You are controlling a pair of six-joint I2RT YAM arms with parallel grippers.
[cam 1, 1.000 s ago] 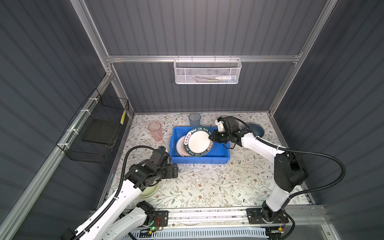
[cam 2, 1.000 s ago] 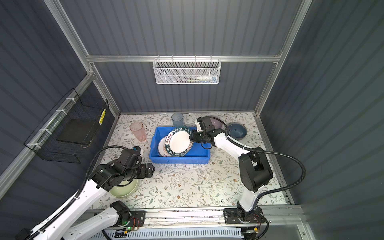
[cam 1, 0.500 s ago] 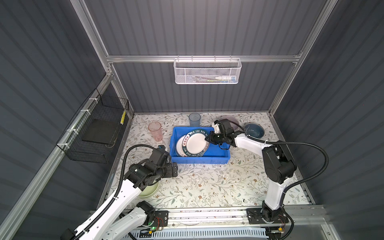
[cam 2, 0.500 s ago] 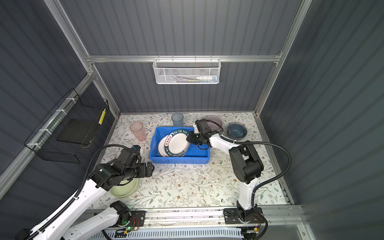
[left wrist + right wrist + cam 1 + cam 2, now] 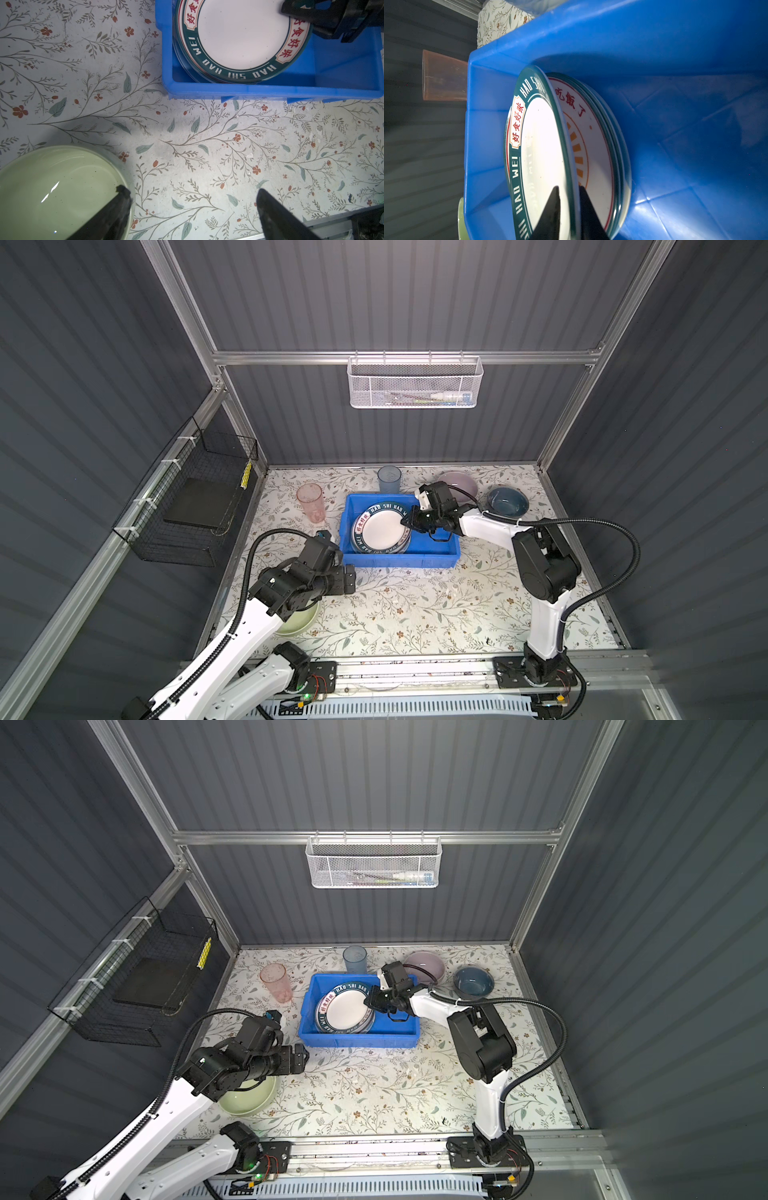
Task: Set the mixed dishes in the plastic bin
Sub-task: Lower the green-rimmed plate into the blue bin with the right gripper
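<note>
**Right tool** (image 5: 569,188). Twelve o'clock is taken toward the rear wall in both top views. The two fingers straddle the 3 o'clock rim of the round white plate with a dark-green lettered rim (image 5: 380,529). The gaps at the rim are too thin for me to tell whether the pads press it or stand just clear.

The plate lies inside the shallow rectangular bright blue plastic bin (image 5: 436,554), at its 9 o'clock end. It is tilted over a white plate with an orange-rayed emblem (image 5: 591,135), and one finger sits between the two.

Hazards, as I judge them:
- Release with the rim raised: the plate drops onto the stack and may chip or skid.
- Withdrawal with the under finger beneath the rim: it hooks the plate and drags it toward 3 o'clock.

**Left tool** (image 5: 191,190). It is spread wide and empty over the floral bench (image 5: 207,135), at the bin's 7 o'clock. One finger lines up with the rim of the pale green bowl (image 5: 52,187). Descending there risks striking that rim.
</note>
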